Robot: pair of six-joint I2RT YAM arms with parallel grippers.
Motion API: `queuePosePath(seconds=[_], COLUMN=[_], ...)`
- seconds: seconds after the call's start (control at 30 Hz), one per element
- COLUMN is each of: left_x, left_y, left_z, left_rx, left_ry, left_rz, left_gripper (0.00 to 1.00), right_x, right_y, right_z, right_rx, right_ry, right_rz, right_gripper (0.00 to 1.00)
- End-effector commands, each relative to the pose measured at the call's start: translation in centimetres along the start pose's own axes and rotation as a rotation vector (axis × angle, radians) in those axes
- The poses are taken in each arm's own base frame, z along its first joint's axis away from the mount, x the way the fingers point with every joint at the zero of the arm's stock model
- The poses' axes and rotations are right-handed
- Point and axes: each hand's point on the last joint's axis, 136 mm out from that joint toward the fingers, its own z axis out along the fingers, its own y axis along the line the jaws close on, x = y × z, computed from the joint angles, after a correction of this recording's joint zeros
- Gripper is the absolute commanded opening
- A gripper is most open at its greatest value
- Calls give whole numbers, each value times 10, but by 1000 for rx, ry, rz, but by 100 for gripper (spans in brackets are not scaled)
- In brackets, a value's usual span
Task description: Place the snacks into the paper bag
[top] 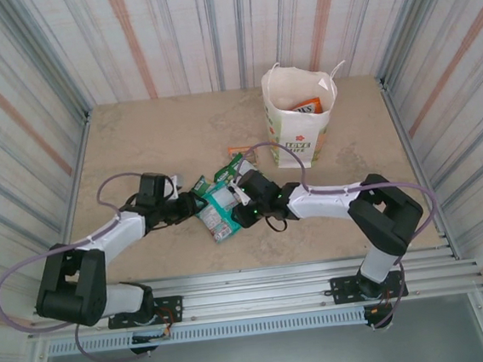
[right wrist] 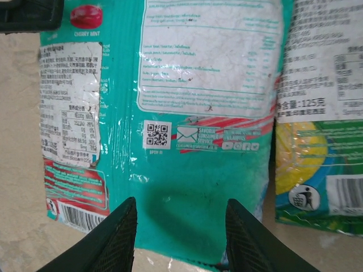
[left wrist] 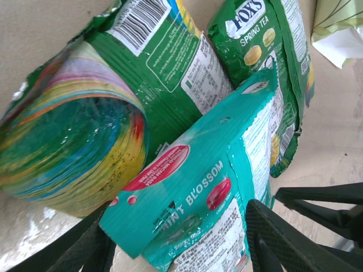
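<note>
2 grippers low at frame centre, tips meeting over teal packet (top: pixel 218 219). Left gripper (left wrist: pixel 181 246): released, jaws apart, packet corner standing between, no firm pinch visible. Right gripper (right wrist: pixel 181 226): part shut, fingers astride packet's lower edge, contact unclear. Just beside, toward upper frame: green Fox's packet (left wrist: pixel 266 51), green rainbow-print packet (left wrist: pixel 85 130), tiny orange packet (top: pixel 240 153), all on table (top: pixel 136 148). Paper bag (top: pixel 298 128) upright, upper right, orange packet (top: pixel 307 104) inside. Judged: 1 bagged, 4 left.

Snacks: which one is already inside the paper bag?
The orange packet: it sits inside the paper bag, while the teal packet lies on the table.
</note>
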Motion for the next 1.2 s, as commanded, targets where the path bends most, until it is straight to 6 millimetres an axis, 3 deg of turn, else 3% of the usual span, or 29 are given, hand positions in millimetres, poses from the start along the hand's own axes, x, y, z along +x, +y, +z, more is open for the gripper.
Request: queuePosePath(seconds=[0.0, 0.4, 0.6, 0.87, 1.17], left_x=[4, 8, 4, -4, -7], left_y=[-9, -43, -48, -61, -99], left_z=[6, 14, 15, 4, -13], left_rx=[65, 169, 156, 119, 239], left_ry=[22, 65, 47, 18, -5], left_rz=[0, 61, 85, 191, 353], left_gripper=[61, 43, 19, 1, 0], right_x=[-5, 2, -4, -23, -47], right_y=[7, 2, 4, 14, 6], right_z=[8, 14, 8, -20, -70], right_rx=[-21, -1, -2, -39, -19], right_ry=[-1, 27, 5, -78, -227], right_rz=[24, 35, 32, 3, -12], right_gripper=[43, 42, 42, 44, 45])
